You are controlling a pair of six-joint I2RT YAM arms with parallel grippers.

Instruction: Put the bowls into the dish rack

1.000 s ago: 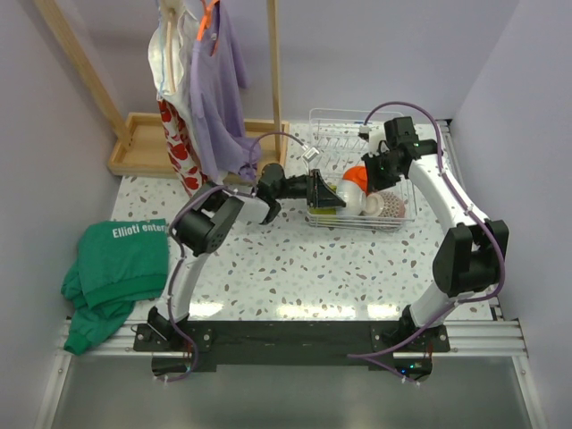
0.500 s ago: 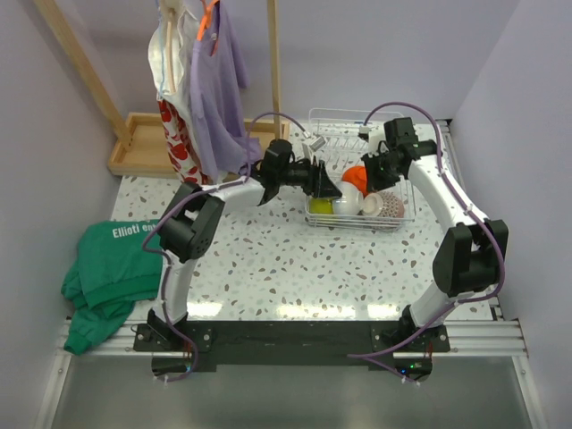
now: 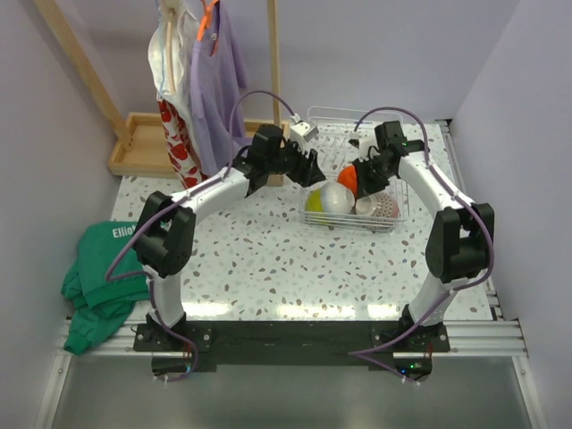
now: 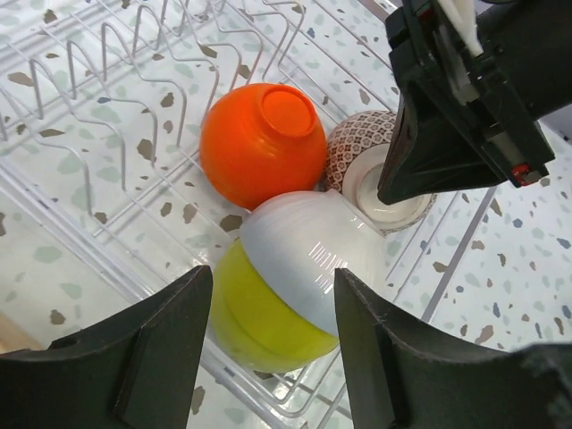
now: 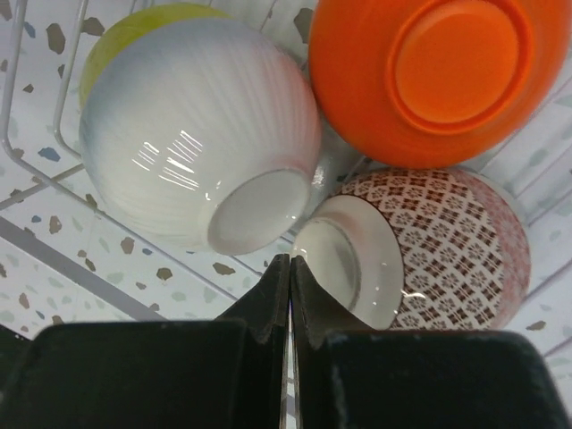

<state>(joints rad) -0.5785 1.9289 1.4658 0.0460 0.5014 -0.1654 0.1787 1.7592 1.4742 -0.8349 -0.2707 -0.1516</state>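
In the dish rack point(image 3: 357, 224), the orange bowl point(image 4: 262, 143) sits at 12 o'clock of the white bowl point(image 4: 308, 259), with the lime bowl point(image 4: 255, 326) at 9. The left gripper point(image 4: 273, 279) gapes wide and empty; the right gripper point(image 5: 290, 268) is pinched together.

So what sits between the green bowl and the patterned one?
The white bowl lies between the green bowl and patterned bowl; the left wrist view shows it.

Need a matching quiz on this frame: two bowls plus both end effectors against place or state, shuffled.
1 green bowl
2 patterned bowl
3 left end effector
4 right end effector

a shut, holding nothing
b partly covered by the white bowl
c open
d rightmost of the bowls, top view

Pairs: 1-b, 2-d, 3-c, 4-a
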